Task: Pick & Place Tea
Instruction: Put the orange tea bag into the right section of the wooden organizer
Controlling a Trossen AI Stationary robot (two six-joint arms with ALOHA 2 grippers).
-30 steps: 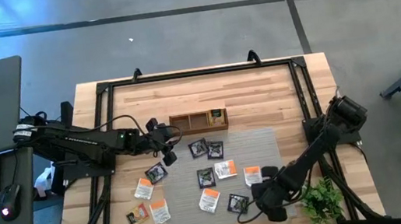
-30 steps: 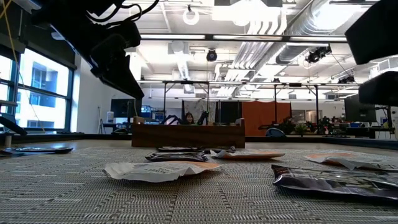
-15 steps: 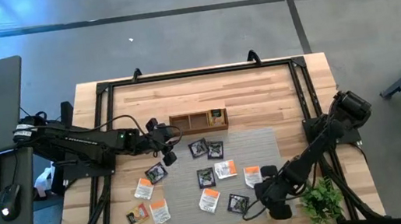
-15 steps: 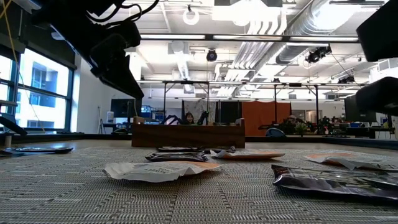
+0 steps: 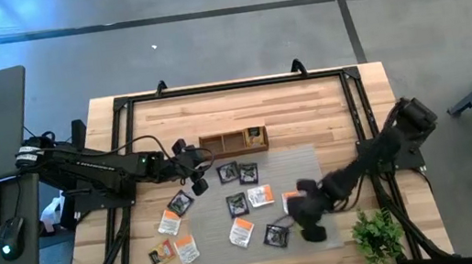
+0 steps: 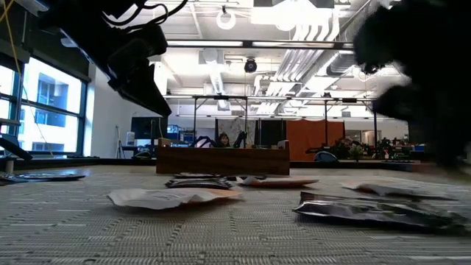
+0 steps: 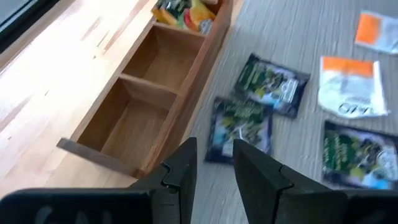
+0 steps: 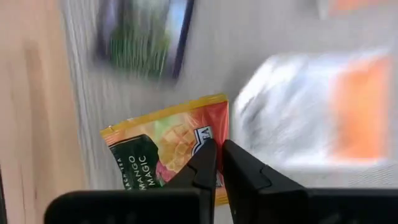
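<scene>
1. While the right gripper point(image 8: 217, 163) hangs above the grey mat point(image 5: 310, 163) at the table's point(image 5: 306, 104) near right, its fingers point(image 8: 202, 165) are pinched on the edge of a yellow-brown mango tea sachet point(image 8: 165, 149); the sachet looks lifted clear.
2. The other tea sachets point(image 5: 238, 205), black and white-with-orange, lie loose on the mat and on the bare wood to its left.
3. The wooden box point(image 5: 233, 142) sits at the mat's far edge; its right compartment holds yellow-brown sachets, the other two look empty.
4. The left gripper point(image 7: 214, 165) waits just beside the box's left end, fingers slightly parted, grasping nothing.
5. Step in hand, as judged: carry after pick. Next move calls for travel to the right compartment, then release over it.
</scene>
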